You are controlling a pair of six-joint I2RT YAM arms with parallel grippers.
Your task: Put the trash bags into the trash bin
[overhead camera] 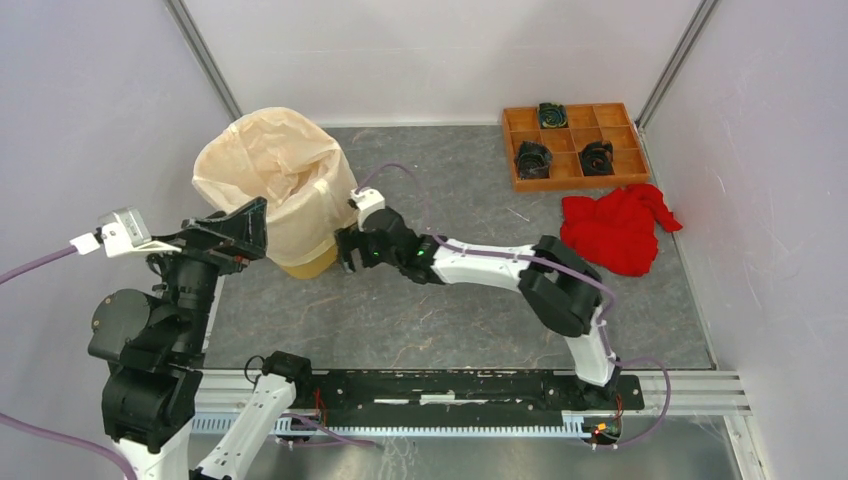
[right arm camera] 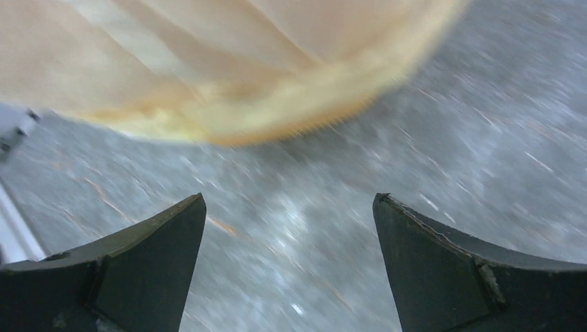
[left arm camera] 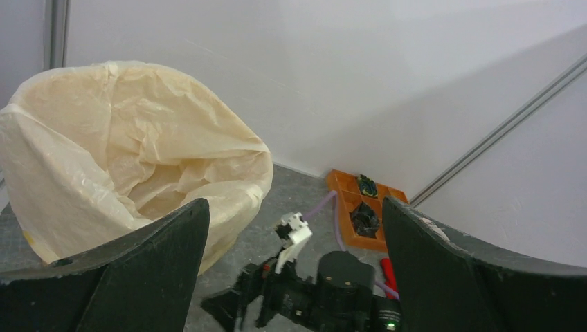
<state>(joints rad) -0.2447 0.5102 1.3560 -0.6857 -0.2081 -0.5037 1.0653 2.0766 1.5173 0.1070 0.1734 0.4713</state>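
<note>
The cream-white trash bag (overhead camera: 272,170) lines the orange-yellow trash bin (overhead camera: 308,264) at the back left; its mouth folds over the rim and only the bin's base shows. The bag also fills the left of the left wrist view (left arm camera: 131,159) and the top of the blurred right wrist view (right arm camera: 208,62), where the bin's base edge (right arm camera: 277,124) shows. My left gripper (overhead camera: 240,228) is open and empty at the bag's near-left side. My right gripper (overhead camera: 345,252) is open and empty, low beside the bin's right side above the grey table.
An orange compartment tray (overhead camera: 575,175) with dark items stands at the back right. A red cloth (overhead camera: 615,228) lies in front of it. White walls enclose the table. The right arm (overhead camera: 500,265) stretches across the middle.
</note>
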